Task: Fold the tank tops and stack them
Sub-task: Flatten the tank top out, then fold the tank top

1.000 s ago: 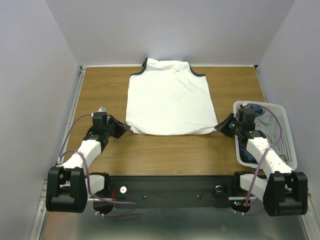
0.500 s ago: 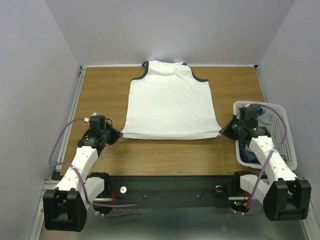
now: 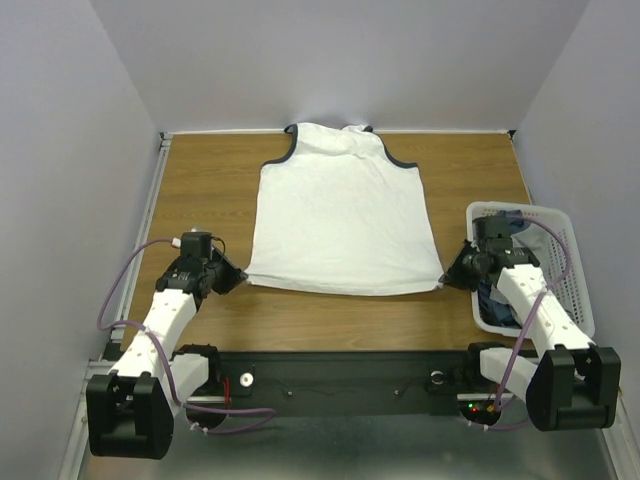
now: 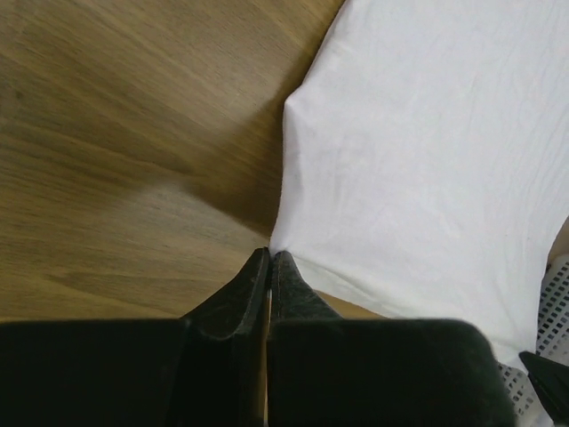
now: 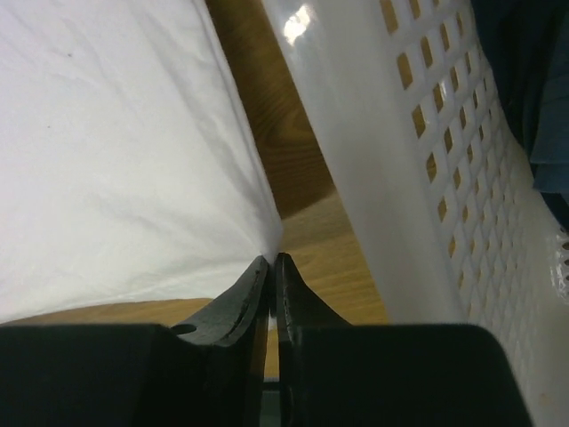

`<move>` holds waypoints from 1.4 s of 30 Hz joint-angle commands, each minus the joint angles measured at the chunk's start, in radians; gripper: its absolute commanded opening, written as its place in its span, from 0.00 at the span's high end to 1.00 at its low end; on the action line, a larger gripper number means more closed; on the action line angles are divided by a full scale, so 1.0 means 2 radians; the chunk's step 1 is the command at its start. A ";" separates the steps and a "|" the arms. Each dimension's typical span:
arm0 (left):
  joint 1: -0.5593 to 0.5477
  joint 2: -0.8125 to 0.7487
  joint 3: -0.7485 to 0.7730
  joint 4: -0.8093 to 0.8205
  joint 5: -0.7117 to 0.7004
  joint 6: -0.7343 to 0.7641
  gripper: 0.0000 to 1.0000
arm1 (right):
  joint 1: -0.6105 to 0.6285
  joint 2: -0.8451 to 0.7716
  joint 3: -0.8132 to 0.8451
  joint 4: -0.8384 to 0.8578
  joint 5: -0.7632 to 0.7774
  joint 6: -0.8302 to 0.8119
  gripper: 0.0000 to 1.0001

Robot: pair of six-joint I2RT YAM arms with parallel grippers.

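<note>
Apparently tank top corners in pincers

Setting: a robotics lab test cell. A wood-grain tabletop is boxed in by plain pale wall panels standing beyond and to the outer sides of the left gripper and right gripper, with a bare metal rail outboard of the left one. Behind the grippers, both arms are bolted to a black base bar, with exposed purple cables and lit indicator LEDs.
</note>
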 commanded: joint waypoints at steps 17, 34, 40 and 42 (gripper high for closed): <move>0.004 0.017 0.093 -0.013 -0.002 0.039 0.48 | 0.065 0.035 0.085 0.023 0.020 0.004 0.39; 0.029 0.471 0.550 0.087 0.041 0.210 0.52 | 0.488 0.407 0.420 0.151 0.158 0.047 0.62; 0.064 0.471 0.542 0.089 0.035 0.201 0.52 | 0.558 0.530 0.520 0.147 0.166 0.037 0.63; 0.073 0.469 0.539 0.090 0.035 0.199 0.52 | 0.572 0.546 0.536 0.146 0.170 0.033 0.63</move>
